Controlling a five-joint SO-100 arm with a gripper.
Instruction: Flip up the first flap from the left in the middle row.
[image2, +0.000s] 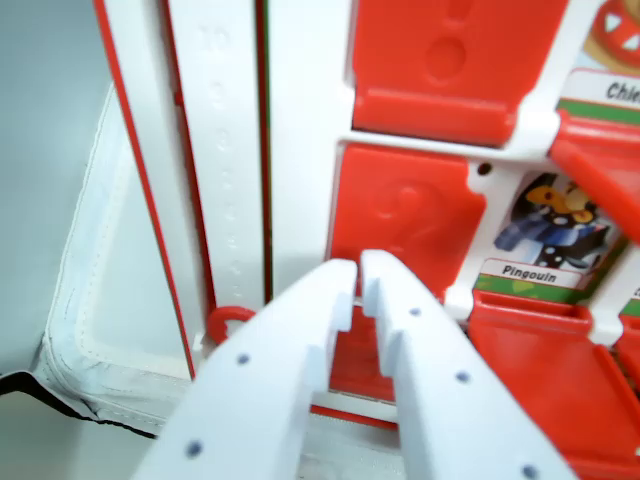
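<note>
A red and white game board (300, 130) fills the wrist view. A red flap with a raised question mark (405, 215) lies flat just past my gripper's tips. Another flat red flap (450, 60) sits above it in the picture. To the wrist view's right a card reading "Pingouin" (545, 235) is uncovered, with a raised red flap (600, 170) beside it. My white gripper (358, 272) comes in from the bottom, its fingers nearly together with a thin gap and nothing held between them, the tips over the lower edge of the question-mark flap.
A white score strip with embossed numbers (215, 150) runs along the board's left frame, ending at a small red ring peg (228, 322). A grey-white mat with a stitched edge (90, 300) lies under the board on the wrist view's left. More red flaps (540, 370) sit at lower right.
</note>
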